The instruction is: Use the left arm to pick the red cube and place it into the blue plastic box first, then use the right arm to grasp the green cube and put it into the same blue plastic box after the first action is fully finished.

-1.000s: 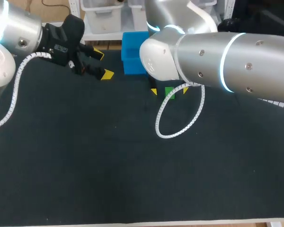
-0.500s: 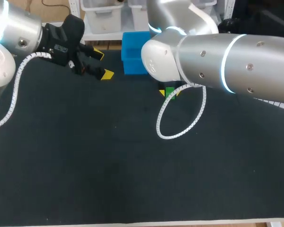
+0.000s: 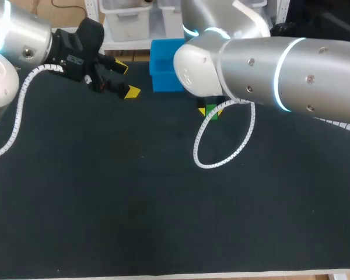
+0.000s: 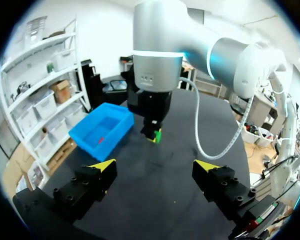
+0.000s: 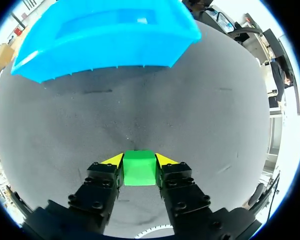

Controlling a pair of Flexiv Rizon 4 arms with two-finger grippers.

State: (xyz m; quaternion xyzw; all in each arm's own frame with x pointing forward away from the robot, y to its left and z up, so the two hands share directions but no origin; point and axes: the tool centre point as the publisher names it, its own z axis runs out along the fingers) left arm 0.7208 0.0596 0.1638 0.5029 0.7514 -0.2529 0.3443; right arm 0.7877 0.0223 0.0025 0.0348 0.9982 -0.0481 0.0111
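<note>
Right gripper point(image 5: 139, 159) pinching green cube point(image 5: 139, 172); blue box point(image 5: 105, 52) lies just ahead, slightly to its left. Left gripper point(image 4: 155, 166) spread.

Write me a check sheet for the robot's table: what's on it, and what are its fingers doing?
Surface: dark table.
Job's things: red cube lies inside the blue plastic box; green cube sits in the right gripper, short of the box.
Clutter: nothing seen.
Grippers: left gripper open, holding nothing, beside the box; right gripper shut on the green cube.
Cables: a white coiled cable loops from the right arm over the table; the left arm has one too.
Surroundings: white shelves with bins, in a lab room.
</note>
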